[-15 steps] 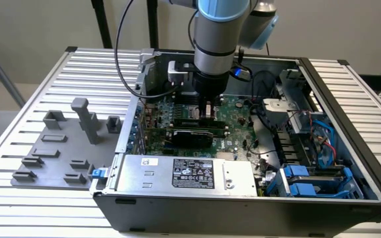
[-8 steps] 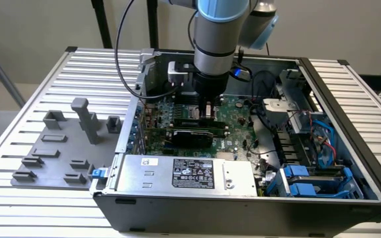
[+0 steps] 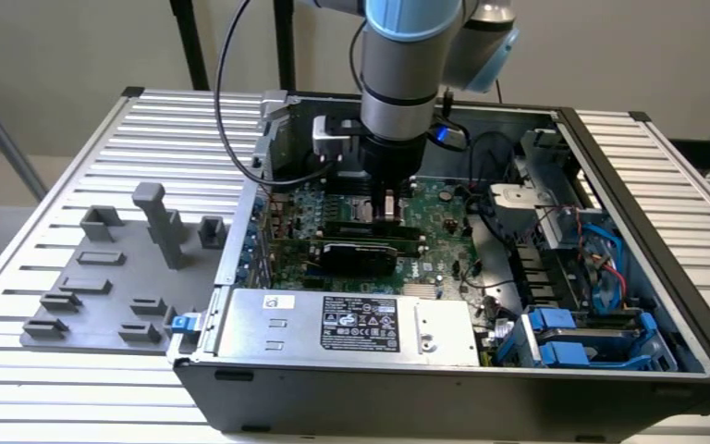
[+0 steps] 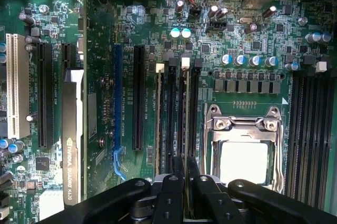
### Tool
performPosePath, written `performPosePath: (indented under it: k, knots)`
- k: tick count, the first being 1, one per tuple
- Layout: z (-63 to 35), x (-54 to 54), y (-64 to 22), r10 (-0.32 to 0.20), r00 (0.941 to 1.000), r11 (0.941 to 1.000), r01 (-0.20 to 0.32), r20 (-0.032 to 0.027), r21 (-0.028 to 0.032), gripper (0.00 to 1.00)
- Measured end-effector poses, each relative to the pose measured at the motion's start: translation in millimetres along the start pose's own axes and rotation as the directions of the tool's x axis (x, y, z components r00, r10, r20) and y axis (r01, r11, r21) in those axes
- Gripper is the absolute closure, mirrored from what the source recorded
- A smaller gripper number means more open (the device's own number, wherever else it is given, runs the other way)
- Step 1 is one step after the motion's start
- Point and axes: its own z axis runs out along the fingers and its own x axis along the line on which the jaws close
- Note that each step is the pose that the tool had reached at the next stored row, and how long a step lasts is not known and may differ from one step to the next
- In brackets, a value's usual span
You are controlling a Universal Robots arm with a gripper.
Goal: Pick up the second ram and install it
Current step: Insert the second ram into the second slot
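Ram stick [image 4: 185, 129] edge-on in slot at 9 o'clock of processor socket [image 4: 243, 145]. Gripper [image 4: 185, 174] nearly closed, pinching stick's upper edge. Step in hand: seating in motherboard [image 3: 435, 208]. Next move demands straight downward press, no tilt, latches [image 4: 185, 61] free to snap.

The gripper [image 4: 184, 174] hangs over the motherboard [image 4: 247, 29], its black fingers [image 4: 178, 168] pinched on the second ram [image 4: 184, 124], which stands edge-on in a slot beside the CPU socket [image 4: 243, 147]. A graphics card [image 4: 72, 139] stands nearby.
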Motion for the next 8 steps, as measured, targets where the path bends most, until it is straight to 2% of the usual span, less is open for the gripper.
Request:
performPosePath:
  k: [5, 8]
  knots:
    - [0.2, 0.0, 1.6, -0.005, 1.0, 0.9999, 0.005, -0.001, 0.015, 0.86]
    - [0.5, -0.1, 3.3, -0.007, 1.0, 0.9998, 0.007, -0.0013, 0.0199, 0.86]
